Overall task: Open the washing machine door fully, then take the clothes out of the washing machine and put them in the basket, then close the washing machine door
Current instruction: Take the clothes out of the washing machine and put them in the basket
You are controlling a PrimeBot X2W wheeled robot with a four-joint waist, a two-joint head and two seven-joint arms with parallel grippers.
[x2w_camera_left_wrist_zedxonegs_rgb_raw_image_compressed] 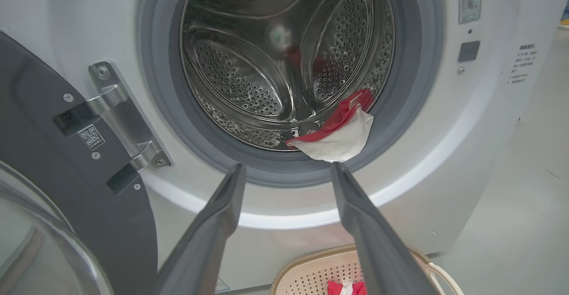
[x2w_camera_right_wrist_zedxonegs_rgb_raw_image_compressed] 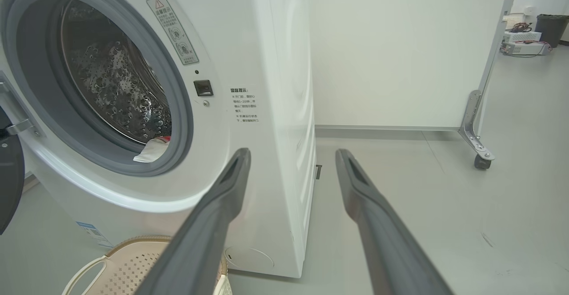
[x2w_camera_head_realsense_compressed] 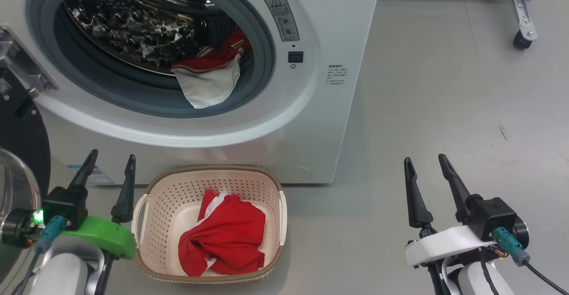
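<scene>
left fingers (x2w_camera_head_realsense_compressed: 84, 170), right fingers (x2w_camera_head_realsense_compressed: 412, 193) spread, empty; red clothes (x2w_camera_head_realsense_compressed: 222, 237) in basket (x2w_camera_head_realsense_compressed: 249, 185).

The washing machine (x2w_camera_head_realsense_compressed: 320, 121) stood on the floor (x2w_camera_head_realsense_compressed: 444, 117) ahead of me, toward my left. Its door (x2w_camera_head_realsense_compressed: 20, 130) was swung out at the machine's left side, hinged beside the opening of the drum (x2w_camera_head_realsense_compressed: 133, 28). A garment (x2w_camera_head_realsense_compressed: 209, 84) lay at the drum's lower right, spilling forward over the seal (x2w_camera_head_realsense_compressed: 133, 99). The basket (x2w_camera_head_realsense_compressed: 213, 171) sat on the floor just before the machine, below the opening, with a shirt (x2w_camera_head_realsense_compressed: 226, 237) inside it. My left pincer (x2w_camera_head_realsense_compressed: 111, 155) hung just left of the basket, between it and the door. My right pincer (x2w_camera_head_realsense_compressed: 424, 157) hung well to the basket's right, over floor past the machine's right side. A wheel (x2w_camera_head_realsense_compressed: 522, 41) stood far behind it.
</scene>
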